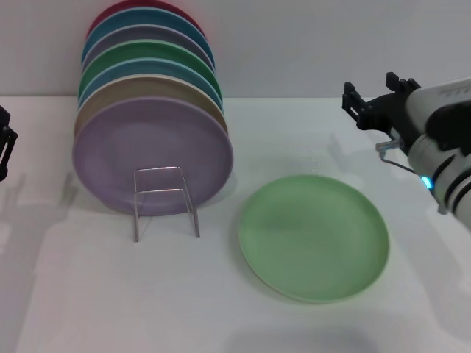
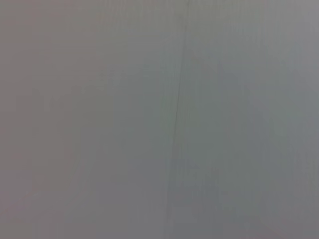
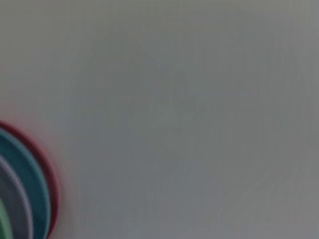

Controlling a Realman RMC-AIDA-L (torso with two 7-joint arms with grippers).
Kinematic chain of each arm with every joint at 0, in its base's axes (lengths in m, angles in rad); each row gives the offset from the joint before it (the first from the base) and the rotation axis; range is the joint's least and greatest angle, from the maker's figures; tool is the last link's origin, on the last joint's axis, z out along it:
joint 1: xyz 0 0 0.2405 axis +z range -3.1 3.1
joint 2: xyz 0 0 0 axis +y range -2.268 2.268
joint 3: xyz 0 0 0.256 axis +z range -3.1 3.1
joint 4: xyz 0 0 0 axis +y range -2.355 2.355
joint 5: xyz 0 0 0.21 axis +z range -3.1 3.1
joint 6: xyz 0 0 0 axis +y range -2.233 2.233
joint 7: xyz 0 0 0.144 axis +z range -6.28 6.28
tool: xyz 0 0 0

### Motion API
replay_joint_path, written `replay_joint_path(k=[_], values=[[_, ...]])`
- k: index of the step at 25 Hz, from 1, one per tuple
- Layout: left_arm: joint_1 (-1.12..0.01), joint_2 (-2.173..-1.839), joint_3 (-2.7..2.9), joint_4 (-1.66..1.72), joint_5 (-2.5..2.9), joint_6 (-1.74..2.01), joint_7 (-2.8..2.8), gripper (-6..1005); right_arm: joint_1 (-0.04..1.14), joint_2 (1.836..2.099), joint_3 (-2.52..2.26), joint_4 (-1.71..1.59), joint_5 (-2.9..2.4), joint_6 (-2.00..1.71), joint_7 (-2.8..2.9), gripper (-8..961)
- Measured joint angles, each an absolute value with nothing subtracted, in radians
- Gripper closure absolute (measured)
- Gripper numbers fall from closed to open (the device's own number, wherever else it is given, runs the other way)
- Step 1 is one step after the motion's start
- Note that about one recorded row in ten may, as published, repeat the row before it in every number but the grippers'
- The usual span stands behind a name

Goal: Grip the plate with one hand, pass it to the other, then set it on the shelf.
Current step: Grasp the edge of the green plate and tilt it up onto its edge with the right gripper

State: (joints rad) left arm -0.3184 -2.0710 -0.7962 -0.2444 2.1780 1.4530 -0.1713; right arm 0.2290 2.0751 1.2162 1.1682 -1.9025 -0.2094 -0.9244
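From the head view I see the plate (image 1: pixel 314 236) flat on the table (image 1: pixel 88 294), right of the shelf (image 1: pixel 166 200) with its stacked plates (image 1: pixel 151 140). My right gripper (image 1: pixel 368 103) hovers beyond the plate, fingers wide open, empty. The left gripper (image 1: pixel 4 143) sits at the edge; I cannot tell its state. The left wrist view shows only blank grey. The right wrist view catches the stack's rims.

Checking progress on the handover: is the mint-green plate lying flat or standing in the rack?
Lying flat. The plate rests face-up on the table, beside the shelf, untouched.
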Motion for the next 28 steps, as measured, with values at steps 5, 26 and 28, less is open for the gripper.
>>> replay_joint_path(k=[5, 26, 28], values=[[-0.328, -2.071, -0.796, -0.243, 2.182, 1.452, -0.17, 202, 0.226, 2.074, 1.437, 1.224, -1.907, 0.177, -0.914, 269], [-0.333, -2.072, -0.787, -0.258, 2.183, 1.458, -0.179, 210, 0.485, 2.058, 2.003, 1.352, -2.435, 1.325, -0.397, 268], [-0.333, -2.072, -0.787, -0.258, 2.183, 1.457, -0.179, 211, 0.495, 2.058, 2.003, 1.349, -2.47, 1.352, -0.37, 268]])
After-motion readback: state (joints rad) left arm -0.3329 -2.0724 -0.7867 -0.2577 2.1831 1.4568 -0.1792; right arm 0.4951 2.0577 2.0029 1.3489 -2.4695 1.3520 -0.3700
